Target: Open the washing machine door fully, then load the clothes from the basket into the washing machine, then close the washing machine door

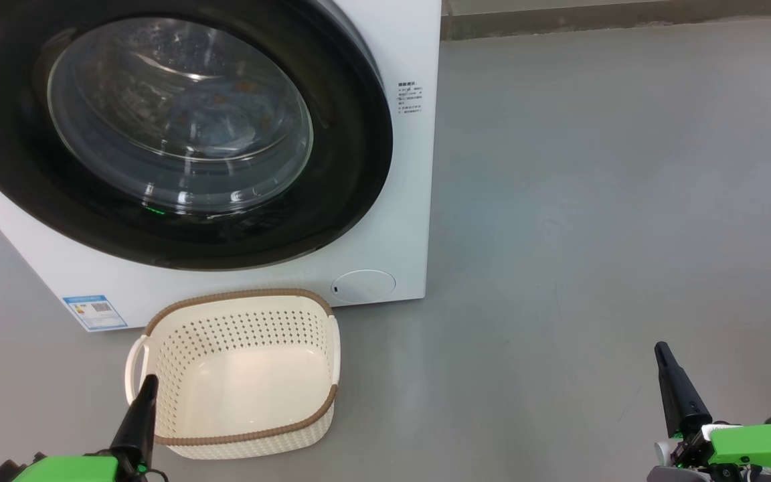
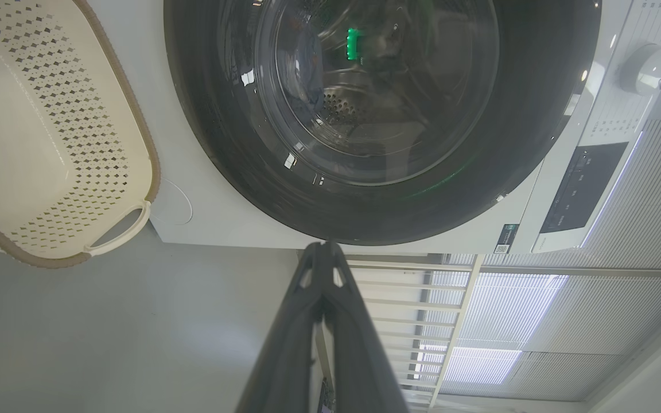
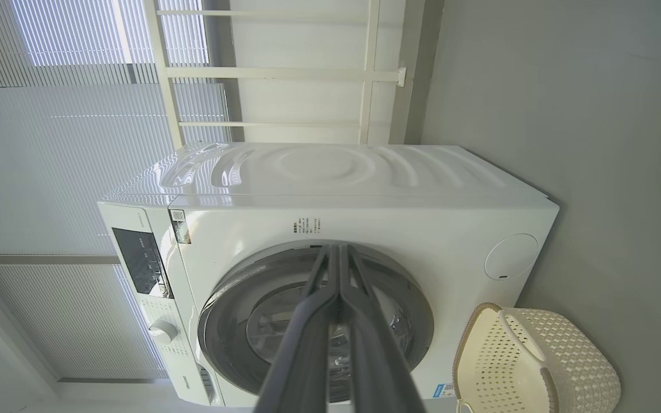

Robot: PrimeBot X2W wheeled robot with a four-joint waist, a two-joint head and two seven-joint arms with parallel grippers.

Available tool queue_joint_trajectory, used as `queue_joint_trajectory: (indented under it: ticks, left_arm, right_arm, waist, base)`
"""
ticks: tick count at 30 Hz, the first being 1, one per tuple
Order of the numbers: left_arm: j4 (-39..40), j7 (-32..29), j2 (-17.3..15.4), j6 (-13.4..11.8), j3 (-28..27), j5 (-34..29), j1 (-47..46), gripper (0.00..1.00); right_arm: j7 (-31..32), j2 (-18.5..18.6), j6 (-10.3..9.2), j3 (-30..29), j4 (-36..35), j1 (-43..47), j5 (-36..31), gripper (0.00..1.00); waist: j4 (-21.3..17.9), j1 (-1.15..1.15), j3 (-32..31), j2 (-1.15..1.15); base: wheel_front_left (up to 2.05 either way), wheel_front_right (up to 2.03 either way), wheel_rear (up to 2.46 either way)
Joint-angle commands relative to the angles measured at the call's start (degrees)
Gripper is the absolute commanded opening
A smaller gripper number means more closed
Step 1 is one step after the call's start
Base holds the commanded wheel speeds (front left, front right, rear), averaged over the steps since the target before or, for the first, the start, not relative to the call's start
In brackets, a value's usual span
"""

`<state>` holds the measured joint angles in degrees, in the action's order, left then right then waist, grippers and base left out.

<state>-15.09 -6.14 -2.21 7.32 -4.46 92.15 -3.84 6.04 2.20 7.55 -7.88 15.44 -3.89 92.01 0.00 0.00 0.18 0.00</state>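
Holding left gripper [image 1: 149, 379] and right gripper [image 1: 660, 347] closed | showing clothes [image 1: 225, 104] behind shut washing machine door [image 1: 352, 167] | showing basket [image 1: 238, 294] before washing machine [image 1: 413, 214]

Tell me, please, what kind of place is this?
Probably a laundry corner indoors: a white front-loading washing machine on a grey floor, an empty basket before it, window blinds behind.

Smooth grey floor [image 1: 593, 201] across the right half and the bottom of the head view, ending at a wall base [image 1: 626, 20] along the upper right edge. At upper left, standing square on it, the white washing machine [image 1: 412, 201]. At lower centre-left, upright on the floor just before the machine's lower front, the cream basket [image 1: 238, 295] with its bare bottom showing; touching or apart, impossible to tell.
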Motion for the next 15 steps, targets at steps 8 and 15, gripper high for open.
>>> queue_joint_trajectory:
  ticks: [8,15]
  left_arm:
    - [1.05,-0.3,-0.75,0.17,-2.01,0.06,-2.34,0.0]
    - [1.05,-0.32,-0.74,0.17,-2.02,0.05,-2.34,0.0]
  right_arm:
    - [0.44,0.67,-0.06,1.37,-1.42,-2.29,0.17,0.0]
    - [0.44,0.67,-0.06,1.37,-1.42,-2.29,0.17,0.0]
  waist:
    - [0.0,0.0,0.0,0.0]
    - [0.0,0.0,0.0,0.0]
  base:
    - [0.0,0.0,0.0]
    - [0.0,0.0,0.0]
